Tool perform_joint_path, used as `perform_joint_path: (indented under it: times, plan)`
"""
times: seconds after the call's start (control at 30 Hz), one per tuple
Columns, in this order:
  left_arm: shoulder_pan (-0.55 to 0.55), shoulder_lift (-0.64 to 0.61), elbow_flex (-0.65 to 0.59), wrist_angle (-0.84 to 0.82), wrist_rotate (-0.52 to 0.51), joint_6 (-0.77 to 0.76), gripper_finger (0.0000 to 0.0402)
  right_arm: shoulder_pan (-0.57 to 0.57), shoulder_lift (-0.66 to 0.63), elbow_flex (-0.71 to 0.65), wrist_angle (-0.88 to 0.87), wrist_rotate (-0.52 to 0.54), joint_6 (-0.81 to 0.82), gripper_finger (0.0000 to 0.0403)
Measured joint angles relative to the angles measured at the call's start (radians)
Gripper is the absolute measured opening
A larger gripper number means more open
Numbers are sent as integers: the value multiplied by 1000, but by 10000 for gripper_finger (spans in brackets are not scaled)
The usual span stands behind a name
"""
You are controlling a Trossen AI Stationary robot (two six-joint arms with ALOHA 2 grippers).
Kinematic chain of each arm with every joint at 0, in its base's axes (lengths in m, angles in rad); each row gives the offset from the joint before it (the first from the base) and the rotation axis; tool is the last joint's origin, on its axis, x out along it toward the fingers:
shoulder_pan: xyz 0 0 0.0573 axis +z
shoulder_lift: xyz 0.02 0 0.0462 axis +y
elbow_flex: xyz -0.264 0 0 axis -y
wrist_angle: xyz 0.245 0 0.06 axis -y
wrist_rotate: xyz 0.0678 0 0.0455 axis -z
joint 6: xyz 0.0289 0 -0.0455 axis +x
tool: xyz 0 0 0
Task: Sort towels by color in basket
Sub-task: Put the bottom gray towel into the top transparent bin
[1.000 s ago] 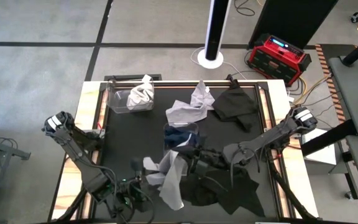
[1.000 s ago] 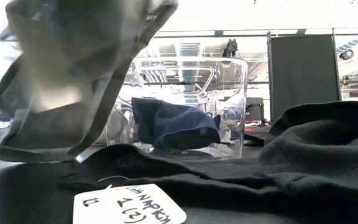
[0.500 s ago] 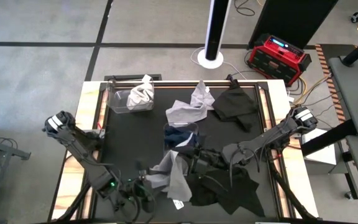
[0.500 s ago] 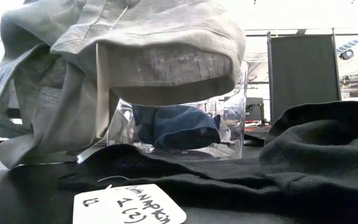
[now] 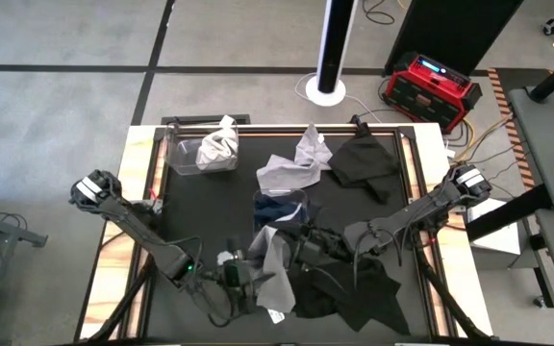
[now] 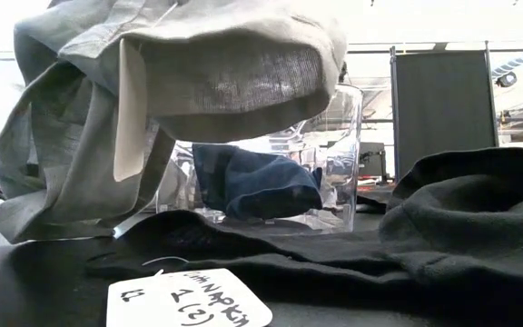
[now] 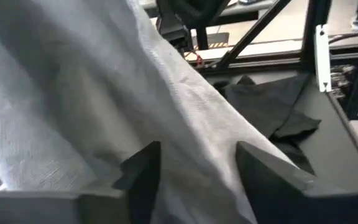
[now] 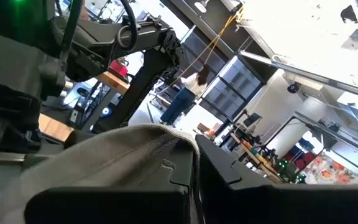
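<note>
A light grey towel [image 5: 273, 259] hangs over the table's near middle, held up by my right gripper [image 5: 294, 242], which is shut on it. My left gripper [image 5: 248, 279] stands open at the towel's left side, with grey cloth [image 7: 185, 118] running between its two fingers. In the low view the towel [image 6: 171, 91] droops to the table [image 6: 25, 218]. A navy towel [image 5: 279, 207] lies in a clear basket [image 6: 334, 163]. One black towel [image 5: 349, 288] lies spread below the right gripper, and another [image 5: 364, 159] lies at the far right. My right gripper pinches a bunched fold of the grey towel [image 8: 135, 155] between its two fingers, coming about level from the table's right side. The towel hangs slack below the hold, its lower end near the table. My left gripper's fingers [image 7: 143, 171] flank the cloth; whether they touch it, I cannot tell.
A second clear basket [image 5: 176, 156] at the far left holds a whitish towel [image 5: 219, 144]. Two light grey towels [image 5: 291, 168] lie at the far middle. A white paper tag [image 6: 189, 300] lies on the mat in front.
My left gripper has gone toward the table's right edge, up to the hanging grey towel. The towel's loose lower part, which spread toward the near edge, now lies gathered closer under my right gripper.
</note>
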Motion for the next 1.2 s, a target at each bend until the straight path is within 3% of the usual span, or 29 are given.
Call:
perform_joint_path:
  times: [0.07,0.17,0.23,0.47,0.7,0.83,1.07,1.2]
  plan:
    - [0,0,-4,1,1,12,142,0,0,0,0,13,4,9]
    - [-2,0,-5,5,24,45,48,0,0,0,0,20,5,9]
    - [-2,0,2,5,26,68,15,0,0,0,0,19,18,9]
    - [-64,-15,77,4,-48,281,1,2,3,0,-16,10,65,9]
    - [-177,-47,190,-16,-214,488,0,3,2,0,-61,-8,135,9]
    - [-217,-50,256,-15,-289,596,0,2,2,0,-89,-101,206,9]
    - [-234,-53,400,-16,-297,752,0,-24,2,0,-79,-367,356,9]
    - [-232,-53,479,-15,-300,821,0,-53,2,0,-74,-403,437,10]
